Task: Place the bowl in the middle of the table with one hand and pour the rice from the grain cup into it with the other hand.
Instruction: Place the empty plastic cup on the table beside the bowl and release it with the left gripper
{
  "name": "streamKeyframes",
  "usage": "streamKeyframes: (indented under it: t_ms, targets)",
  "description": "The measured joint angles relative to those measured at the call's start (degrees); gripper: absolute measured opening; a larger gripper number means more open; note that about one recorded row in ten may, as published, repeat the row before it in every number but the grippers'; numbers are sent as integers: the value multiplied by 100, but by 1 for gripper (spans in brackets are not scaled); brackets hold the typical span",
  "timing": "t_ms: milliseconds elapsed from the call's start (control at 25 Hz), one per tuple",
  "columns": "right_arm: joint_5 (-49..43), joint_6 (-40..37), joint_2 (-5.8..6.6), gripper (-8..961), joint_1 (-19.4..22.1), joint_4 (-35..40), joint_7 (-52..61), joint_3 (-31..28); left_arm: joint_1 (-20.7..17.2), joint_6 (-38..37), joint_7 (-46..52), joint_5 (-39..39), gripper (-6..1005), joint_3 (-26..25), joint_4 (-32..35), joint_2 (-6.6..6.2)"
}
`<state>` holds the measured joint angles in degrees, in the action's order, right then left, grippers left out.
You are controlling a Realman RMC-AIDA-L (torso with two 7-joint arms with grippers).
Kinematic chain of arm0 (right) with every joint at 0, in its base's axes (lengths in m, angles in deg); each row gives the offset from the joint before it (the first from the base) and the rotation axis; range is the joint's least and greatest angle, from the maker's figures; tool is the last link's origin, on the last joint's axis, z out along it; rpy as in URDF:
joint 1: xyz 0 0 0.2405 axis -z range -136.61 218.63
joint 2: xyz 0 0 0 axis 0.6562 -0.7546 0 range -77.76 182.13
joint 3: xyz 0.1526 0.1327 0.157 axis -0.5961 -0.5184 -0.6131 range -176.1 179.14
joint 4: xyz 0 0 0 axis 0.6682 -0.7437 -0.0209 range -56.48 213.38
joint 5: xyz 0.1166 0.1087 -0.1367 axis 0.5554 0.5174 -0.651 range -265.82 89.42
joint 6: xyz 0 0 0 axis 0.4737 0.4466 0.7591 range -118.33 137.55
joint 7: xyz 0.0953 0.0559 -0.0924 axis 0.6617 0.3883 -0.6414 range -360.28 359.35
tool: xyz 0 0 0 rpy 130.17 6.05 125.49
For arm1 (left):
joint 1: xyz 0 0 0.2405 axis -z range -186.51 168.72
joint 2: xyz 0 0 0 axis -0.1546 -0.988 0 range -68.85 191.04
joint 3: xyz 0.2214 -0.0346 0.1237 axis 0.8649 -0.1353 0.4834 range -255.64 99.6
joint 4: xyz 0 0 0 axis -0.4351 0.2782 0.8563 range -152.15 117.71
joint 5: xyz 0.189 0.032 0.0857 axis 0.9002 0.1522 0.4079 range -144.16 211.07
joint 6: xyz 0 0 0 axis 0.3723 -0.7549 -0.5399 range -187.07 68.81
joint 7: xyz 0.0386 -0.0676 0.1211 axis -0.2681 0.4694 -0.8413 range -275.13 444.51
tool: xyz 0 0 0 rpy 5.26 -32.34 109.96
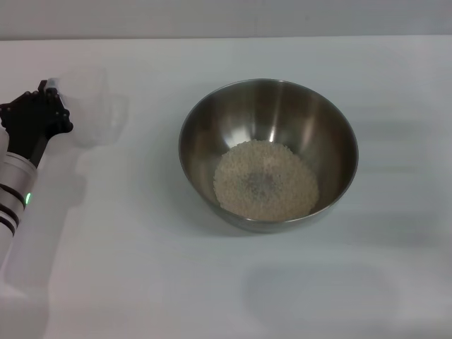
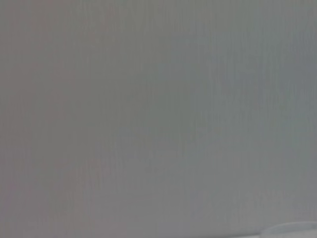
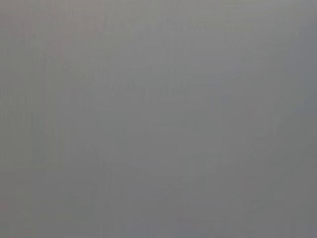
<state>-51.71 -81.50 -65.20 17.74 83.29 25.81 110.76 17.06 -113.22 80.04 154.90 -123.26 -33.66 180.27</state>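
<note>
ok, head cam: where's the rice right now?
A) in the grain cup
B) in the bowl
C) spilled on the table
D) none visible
B: the rice lies as a pale heap in the bottom of the bowl, while the grain cup, at the left gripper off to the bowl's left, looks empty.

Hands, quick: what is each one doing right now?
Left hand: at the table's left edge, by the clear cup; its grip cannot be told.
Right hand: not in view.
</note>
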Motion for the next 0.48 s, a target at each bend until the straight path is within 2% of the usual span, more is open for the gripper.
streamKeyframes:
  t_ms: [480]
  targets:
    - [-23,-21,-12,488,33,0,7,0,-6,241,25,28,117,47,28,-8]
